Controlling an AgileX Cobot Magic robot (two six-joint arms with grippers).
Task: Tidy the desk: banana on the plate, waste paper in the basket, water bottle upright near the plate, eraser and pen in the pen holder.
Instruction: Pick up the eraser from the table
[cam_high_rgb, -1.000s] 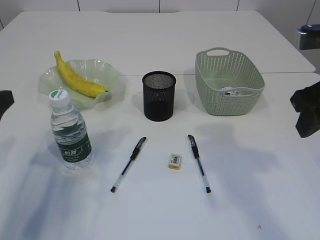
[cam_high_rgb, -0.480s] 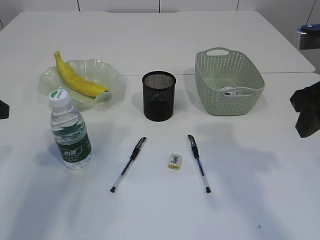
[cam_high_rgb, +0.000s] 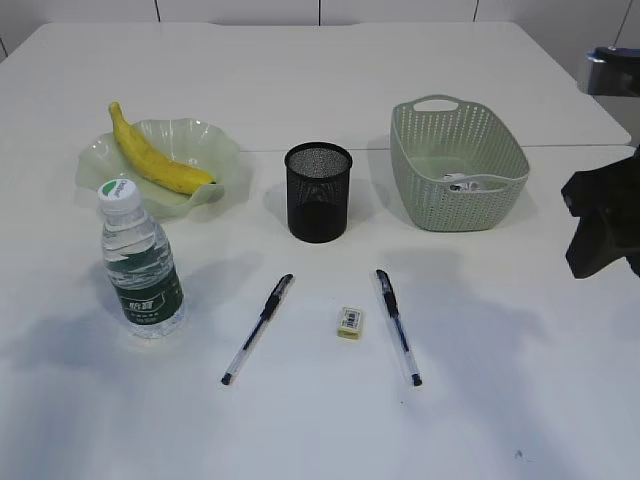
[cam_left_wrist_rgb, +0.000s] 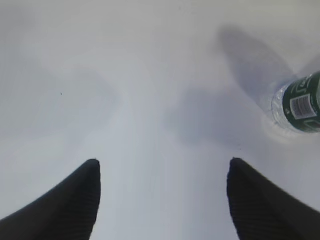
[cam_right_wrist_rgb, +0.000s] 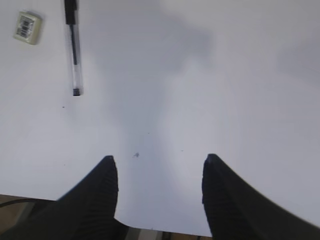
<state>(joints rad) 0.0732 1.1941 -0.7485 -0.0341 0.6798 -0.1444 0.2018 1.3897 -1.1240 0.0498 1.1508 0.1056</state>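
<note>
Office-like desk setting, plain white worktop (cam_high_rgb: 330, 70), black mesh pen holder (cam_high_rgb: 318, 191), two ballpoint pens (cam_high_rgb: 257, 328), eraser (cam_high_rgb: 349, 322), green plastic basket (cam_high_rgb: 457, 162)

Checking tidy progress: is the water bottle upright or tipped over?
Upright. The water bottle stands on its base with its cap on top, on the table just in front of the plate.

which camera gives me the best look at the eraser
The exterior view: the eraser lies fully visible on the table between the two pens, well inside the frame. The right wrist view also catches it, but only in the top left corner, beside one pen. The left wrist view does not show it.
</note>
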